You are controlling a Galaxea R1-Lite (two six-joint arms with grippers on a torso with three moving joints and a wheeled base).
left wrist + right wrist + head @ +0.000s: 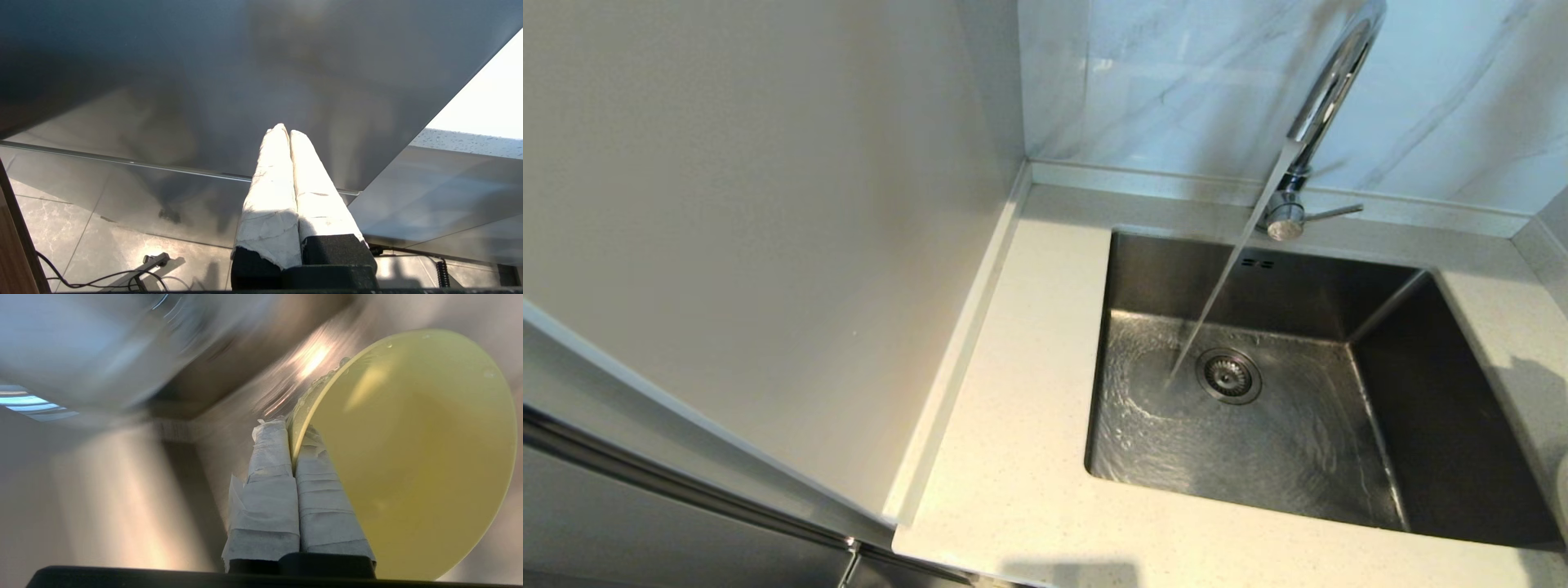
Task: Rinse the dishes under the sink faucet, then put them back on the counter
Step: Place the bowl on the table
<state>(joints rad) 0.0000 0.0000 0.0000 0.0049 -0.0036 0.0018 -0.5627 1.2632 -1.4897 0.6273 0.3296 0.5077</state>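
The chrome gooseneck faucet (1327, 90) is running, and its stream (1217, 302) falls into the grey steel basin (1282, 465) just left of the drain (1228, 376). The side lever (1333, 212) points right. In the right wrist view my right gripper (292, 428) is shut on the rim of the pale yellow bowl (412, 457). The bowl is wet, with drops along its edge. My left gripper (284, 130) is shut on nothing, parked low beside a steel panel. Neither gripper shows in the head view. The plate and chopsticks are out of view.
The cream speckled counter (1013, 392) wraps the basin on the left, front and right. A low raised rim (964, 343) borders it at the tall pale wall on the left. Marble tiles back the faucet. Cables lie on the floor (122, 277) under the left arm.
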